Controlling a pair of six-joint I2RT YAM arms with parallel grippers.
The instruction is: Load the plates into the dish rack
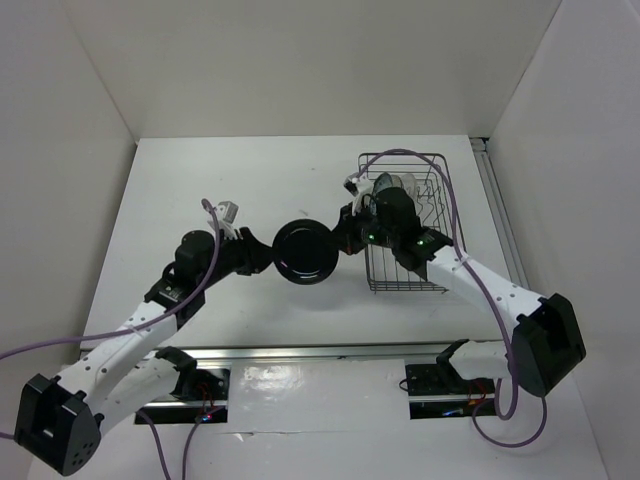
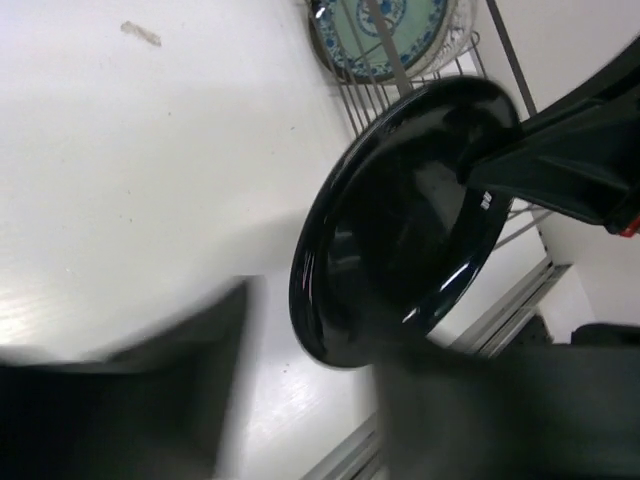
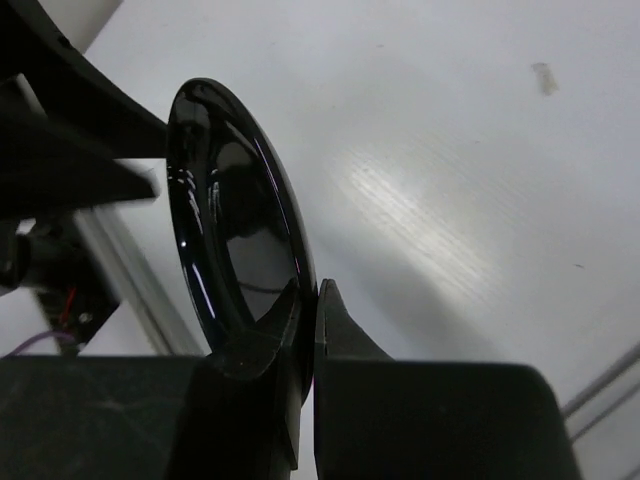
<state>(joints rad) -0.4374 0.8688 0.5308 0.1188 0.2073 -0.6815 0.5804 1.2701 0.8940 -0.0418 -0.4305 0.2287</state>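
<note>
Right tool [image 3: 308, 292] clamps black plate [image 3: 235, 230], left tool [image 1: 260, 254] unclear; only L-wrist cam shows teal plate [image 2: 385, 30] clearly.

Count, placed by the rack.

- Rack [image 1: 400, 288]: one, dark wire.
- Plates: three.
  - One black plate [image 1: 306, 251], just left of the rack.
  - One teal-patterned plate [image 2: 385, 30], standing inside the rack.
  - A pale glassy edge shows behind the teal one. It is a third plate.
- Arms: two. The left arm [image 1: 130, 335] is well left of the rack; the right arm [image 1: 490, 285] is at the rack's near right corner.
- Grippers: two. The left gripper [image 1: 262, 255] and right gripper [image 1: 345, 240] are both left of the rack, one on each side of the black plate.
- Purple cables [image 1: 40, 348]: two, one per arm.
- Table [image 1: 250, 180]: one, white.
- Small pale scrap [image 2: 140, 33] on the table: one, left of the rack.
</note>
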